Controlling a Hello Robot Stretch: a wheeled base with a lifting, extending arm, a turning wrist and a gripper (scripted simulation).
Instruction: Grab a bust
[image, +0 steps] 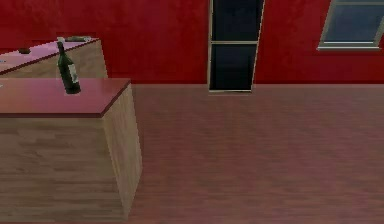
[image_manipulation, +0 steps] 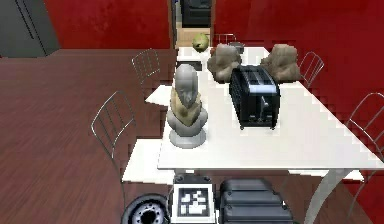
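bust (image_manipulation: 186, 100) upright near table (image_manipulation: 290, 140) left edge | bare tabletop in front | hand (image_manipulation: 148, 212): cannot tell if holding

Pale grey bust (image_manipulation: 186, 100), upright near the white table's (image_manipulation: 300, 140) left edge, beside a black toaster (image_manipulation: 254, 97)

Red walls (image: 160, 40); wood floor (image: 260, 150); white table (image_manipulation: 300, 140)

Soft even light thru-out; faint shadows.
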